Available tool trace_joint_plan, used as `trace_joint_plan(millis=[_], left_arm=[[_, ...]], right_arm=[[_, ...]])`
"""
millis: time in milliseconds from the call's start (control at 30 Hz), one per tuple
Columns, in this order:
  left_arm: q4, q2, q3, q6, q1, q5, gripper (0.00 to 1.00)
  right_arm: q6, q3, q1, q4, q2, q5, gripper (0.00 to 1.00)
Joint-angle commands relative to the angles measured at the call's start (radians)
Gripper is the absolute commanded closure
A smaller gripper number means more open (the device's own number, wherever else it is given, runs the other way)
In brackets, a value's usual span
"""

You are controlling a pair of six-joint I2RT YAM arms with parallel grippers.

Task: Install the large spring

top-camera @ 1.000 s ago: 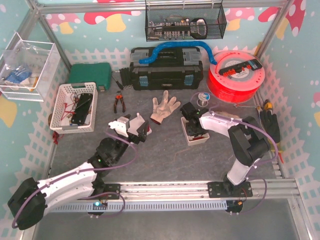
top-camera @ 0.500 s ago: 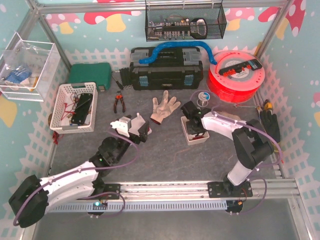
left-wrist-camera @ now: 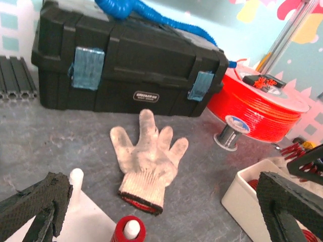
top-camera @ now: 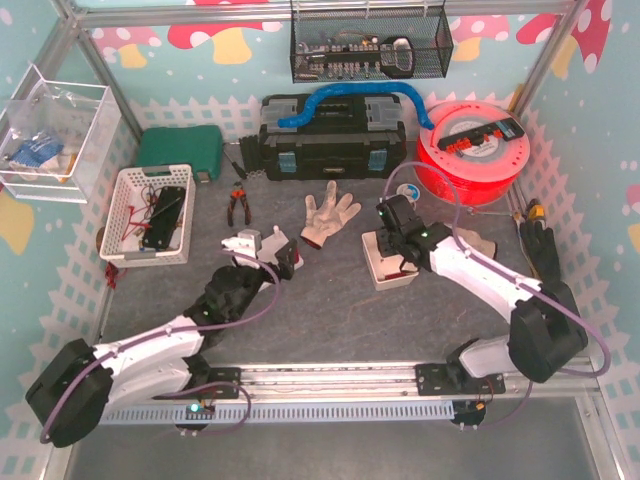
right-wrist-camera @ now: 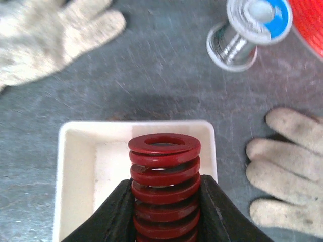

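Observation:
My right gripper (right-wrist-camera: 164, 204) is shut on a large red coil spring (right-wrist-camera: 164, 174) and holds it upright over a white tray (right-wrist-camera: 75, 151). In the top view this gripper (top-camera: 397, 248) is above the tray (top-camera: 384, 277) at centre right. My left gripper (left-wrist-camera: 164, 194) is wide open and empty. Between its fingers stands a white fixture (left-wrist-camera: 75, 222) with a bare white peg (left-wrist-camera: 76, 176) and a second peg carrying a small red spring (left-wrist-camera: 128, 229). In the top view the left gripper (top-camera: 268, 256) is beside the fixture (top-camera: 240, 243).
A white work glove (top-camera: 325, 215) lies between the arms, and a second glove (right-wrist-camera: 287, 166) lies right of the tray. A solder spool (right-wrist-camera: 250, 25), a black toolbox (top-camera: 330, 140), a red filament reel (top-camera: 470, 150), a white basket (top-camera: 150, 215) and pliers (top-camera: 237, 205) stand farther back.
My right arm has stretched out and its gripper has risen and shifted slightly toward the back over the tray with the spring in it. My left gripper has come down a little.

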Motion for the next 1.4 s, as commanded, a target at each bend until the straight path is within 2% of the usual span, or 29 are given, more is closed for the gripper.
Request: trace_joint_plan(millis=[0,200,400,500,633,733,1133,1367], left_arm=[[-0.051,0.036,0.047,-0.117,0.038,0.111,0.03],[-0.109,0.046,0.094,-0.248,0.112,0.368,0.2],[-0.198,0.058,0.169,-0.318,0.115,0.515,0.33],[-0.222,0.065,0.198,-0.348,0.116,0.58,0.39],[-0.248,0.077,0.237,-0.372,0.117,0.649,0.4],[-0.262,0.091,0.257,-0.376,0.118,0.689,0.36],[-0.302,0.194,0.344,-0.404,0.118,0.812,0.39],[-0.299,0.248,0.381,-0.407,0.117,0.843,0.45]], right_arm=[[-0.121,-0.022,0.032,0.146,-0.072,0.003,0.88],[-0.27,-0.137,0.091,0.46,-0.152,-0.15,0.88],[-0.506,-0.289,0.237,0.826,-0.183,-0.191,0.88],[-0.568,-0.348,0.275,0.985,-0.168,-0.208,0.88],[-0.605,-0.416,0.3,1.15,-0.143,-0.232,0.89],[-0.638,-0.49,0.323,1.284,-0.145,-0.255,0.89],[-0.649,-0.508,0.352,1.299,-0.148,-0.264,0.9],[-0.642,-0.489,0.361,1.282,-0.137,-0.265,0.9]])
